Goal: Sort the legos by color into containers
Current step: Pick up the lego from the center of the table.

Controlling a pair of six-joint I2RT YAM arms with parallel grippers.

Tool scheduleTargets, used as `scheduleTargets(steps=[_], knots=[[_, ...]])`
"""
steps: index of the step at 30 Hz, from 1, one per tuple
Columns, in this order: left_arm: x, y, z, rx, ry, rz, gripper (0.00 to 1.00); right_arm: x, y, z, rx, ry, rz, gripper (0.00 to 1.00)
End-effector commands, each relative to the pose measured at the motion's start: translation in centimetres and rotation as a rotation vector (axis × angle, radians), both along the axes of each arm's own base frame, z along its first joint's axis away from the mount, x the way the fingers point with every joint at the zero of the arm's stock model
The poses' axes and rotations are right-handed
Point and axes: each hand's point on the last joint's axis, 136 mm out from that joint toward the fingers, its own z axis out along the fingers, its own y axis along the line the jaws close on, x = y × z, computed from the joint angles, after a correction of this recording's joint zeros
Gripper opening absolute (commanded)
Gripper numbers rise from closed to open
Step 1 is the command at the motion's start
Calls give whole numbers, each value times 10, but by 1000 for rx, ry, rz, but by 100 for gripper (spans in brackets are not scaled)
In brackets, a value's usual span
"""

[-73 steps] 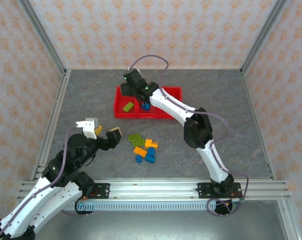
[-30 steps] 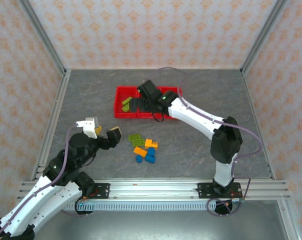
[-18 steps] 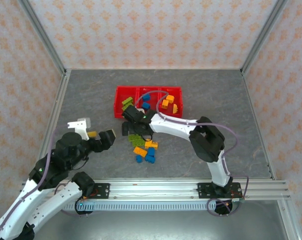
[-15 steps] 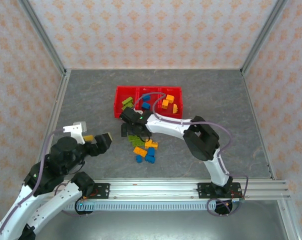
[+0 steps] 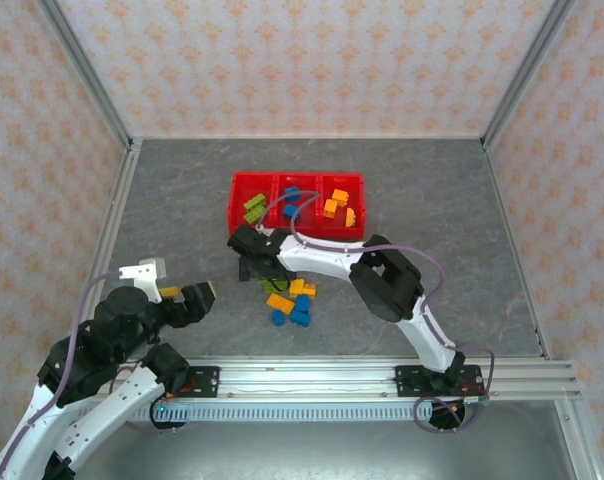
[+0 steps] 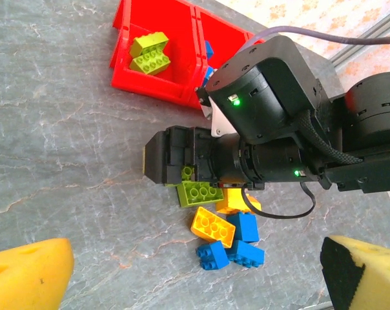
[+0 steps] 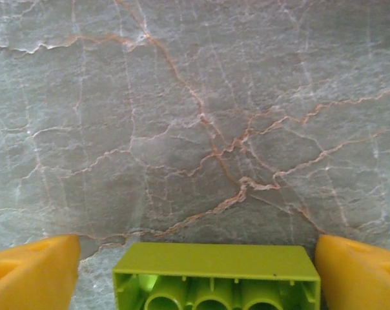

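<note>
Your right gripper [image 5: 252,266] is down at the far-left edge of the loose legos [image 5: 290,298]. These lie near the middle of the desk [image 5: 452,200], between the red tray [image 5: 297,231] and the near edge.

In the right wrist view its fingers [image 7: 31,274] stand apart on either side of a lime green brick [image 7: 215,281]. The brick lies on its side with its hollow underside toward the camera. One finger sits right at the brick's end, and a strip of desk shows between the other finger and the brick, so the brick is bracketed, not clamped.

From the left wrist view you can see the rest of the pile just past that brick. An orange brick [image 6: 212,226] and several blue bricks [image 6: 244,227] lie close together on the near side.

The tray sits toward the far edge, about midway across. Its left bin holds lime green pieces [image 5: 254,207], the middle bin blue [image 5: 290,200], and the right bin orange [image 5: 337,208].

Your left gripper [image 5: 184,292] is toward the near left corner, well apart from the pile, with its yellow fingers [image 6: 28,276] spread wide.
</note>
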Motion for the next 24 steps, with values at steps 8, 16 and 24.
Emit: scheduleTargets(steps=[8,16,24], knots=[[-14,6,-7,6,14,-18,99,-6,2,-8,-39,-4,54,66],[-15,7,12,-59,-38,-7,99,16,9,59,-5,-156,99,51],[-9,-6,5,-52,-5,-44,99,60,25,153,84,-396,159,47]])
